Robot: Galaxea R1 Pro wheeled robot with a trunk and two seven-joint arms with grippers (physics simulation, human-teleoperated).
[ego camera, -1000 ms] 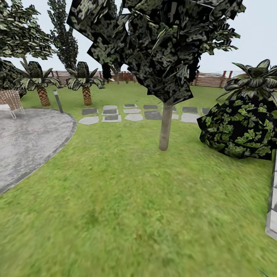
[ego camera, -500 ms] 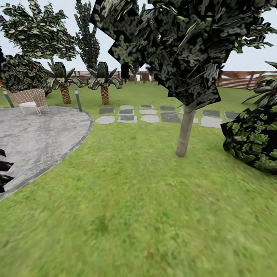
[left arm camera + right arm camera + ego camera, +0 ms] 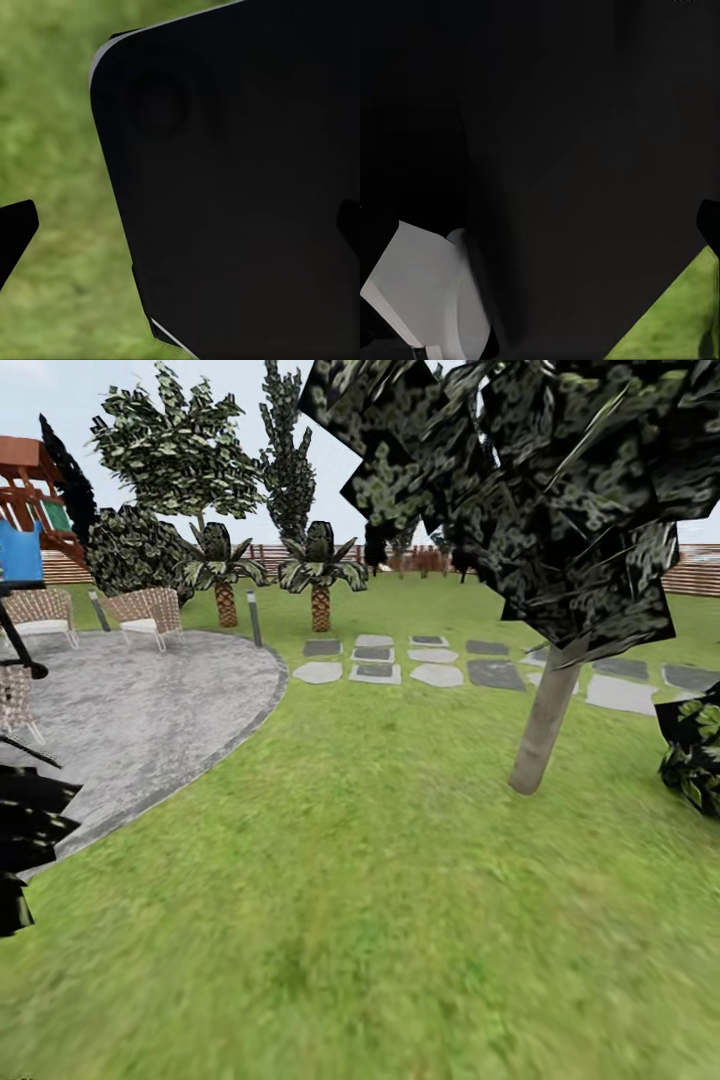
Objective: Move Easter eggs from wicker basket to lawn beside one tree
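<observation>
**Searching the garden with no eggs or basket in sight**

Looking out across the lawn (image 3: 360,900), the head view is showing mottled green grass stretching toward a brown slatted fence (image 3: 690,572) at the garden's far edge. A tree (image 3: 545,725) with a smooth pale grey trunk is standing on the lawn's right side, its dark, pale-speckled flat leaf clusters hanging overhead. Beyond it, flat grey stepping stones (image 3: 430,660) are lying in rows. A rounded grey paved patio (image 3: 130,710) is curving along the lawn's left edge, carrying woven wicker chairs (image 3: 145,615). Two short palms (image 3: 320,575) with scaly trunks are standing behind it, and a dark leafy bush (image 3: 695,750) is sitting at the lawn's right edge.

The Easter eggs and wicker basket are not appearing among these things, so their place cannot be told.

Both wrist views are showing dark robot panels over grass; whether either gripper is apart or together cannot be told.

Judging the risk: the robot could be rolling past the basket unnoticed, or brushing the trunk or chairs while the wrist views are blocked.
</observation>
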